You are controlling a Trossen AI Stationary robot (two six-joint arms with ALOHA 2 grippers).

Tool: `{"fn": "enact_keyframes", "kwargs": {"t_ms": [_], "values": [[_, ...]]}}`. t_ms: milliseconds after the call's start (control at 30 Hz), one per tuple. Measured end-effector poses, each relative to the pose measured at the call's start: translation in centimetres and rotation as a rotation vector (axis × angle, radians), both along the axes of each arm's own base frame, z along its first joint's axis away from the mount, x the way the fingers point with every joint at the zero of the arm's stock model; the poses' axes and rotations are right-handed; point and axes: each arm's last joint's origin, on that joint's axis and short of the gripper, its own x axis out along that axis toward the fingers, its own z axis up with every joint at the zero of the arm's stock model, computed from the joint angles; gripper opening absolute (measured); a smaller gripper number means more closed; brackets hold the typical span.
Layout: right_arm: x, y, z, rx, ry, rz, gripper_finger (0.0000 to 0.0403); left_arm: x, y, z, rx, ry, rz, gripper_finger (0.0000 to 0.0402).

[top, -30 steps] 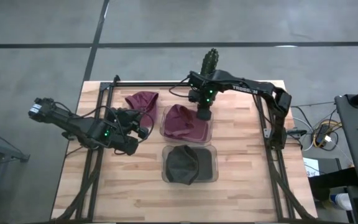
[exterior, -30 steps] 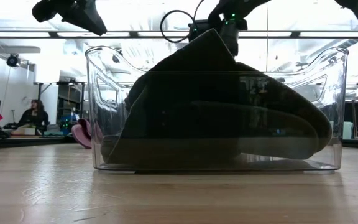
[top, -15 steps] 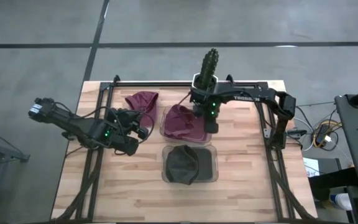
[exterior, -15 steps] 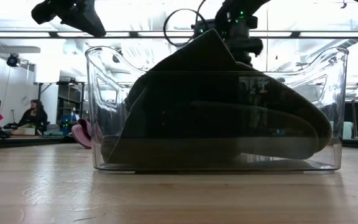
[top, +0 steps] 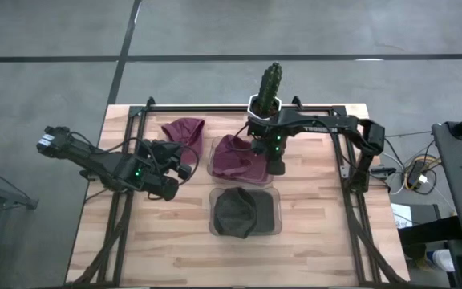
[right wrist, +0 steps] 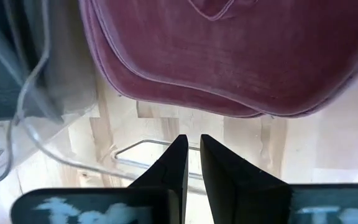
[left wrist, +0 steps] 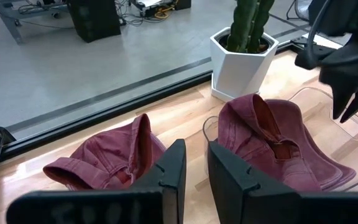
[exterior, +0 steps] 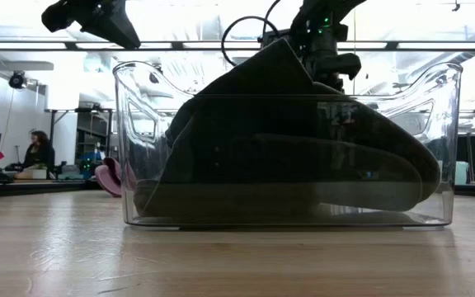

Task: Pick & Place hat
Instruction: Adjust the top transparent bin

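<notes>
— Grey concrete floor all round, and that wooden bench [top: 175, 233] in the middle with three hats on it. Where do they sit?

— One maroon hat [top: 183, 129] lies loose on the wood at about eleven o'clock. A second maroon hat [top: 235, 157] sits in the clear bin [top: 273, 157] near the middle, and a dark hat [top: 236, 213] fills the nearer clear bin [top: 275, 215] at six o'clock. A potted cactus [top: 269, 84] stands at twelve.

— And the arms?

— The right gripper [top: 275, 165] hangs over the three o'clock edge of the maroon hat's bin, fingers pressed almost together and holding nothing; its own camera shows the brim just ahead of the tips. The left gripper [top: 184, 167] hovers at nine o'clock, near the loose hat, fingers [left wrist: 174, 171] nearly closed with only a narrow gap, also empty.

— What worries you?

— The loose hat looks like the one left to move. If the left fingers go down that narrow, I'd guess they push the soft crown flat rather than pinch it. And the right arm is close to that bin's wall; a careless swing could nudge it or snag the brim and drag the hat out.
</notes>
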Motion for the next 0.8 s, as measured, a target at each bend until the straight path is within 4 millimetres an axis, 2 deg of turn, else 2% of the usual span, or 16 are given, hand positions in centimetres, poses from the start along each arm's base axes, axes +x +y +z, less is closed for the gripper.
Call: {"fn": "enact_keyframes", "kwargs": {"t_ms": [267, 400, 467, 600, 800], "values": [[-1.6, 0.4, 3.7, -0.070, -0.123, 0.023, 0.0038, 0.0, 0.0, 0.0, 0.003, -0.001, 0.001, 0.0060], [-3.1, 1.0, 6.2, -0.090, -0.196, 0.001, 0.0038, 0.0, 0.0, 0.0, 0.004, 0.000, 0.001, 0.0060], [-4.1, 1.3, 6.9, -0.098, -0.211, -0.051, 0.0038, 0.0, 0.0, 0.0, 0.003, -0.001, 0.002, 0.0060], [-6.0, 1.6, 6.2, -0.146, -0.182, -0.200, 0.0038, 0.0, 0.0, 0.0, 0.002, -0.002, 0.003, 0.0060], [-6.9, 1.7, 2.9, -0.159, -0.189, -0.382, 0.0038, 0.0, 0.0, 0.0, -0.001, -0.010, 0.003, 0.0060]]}}
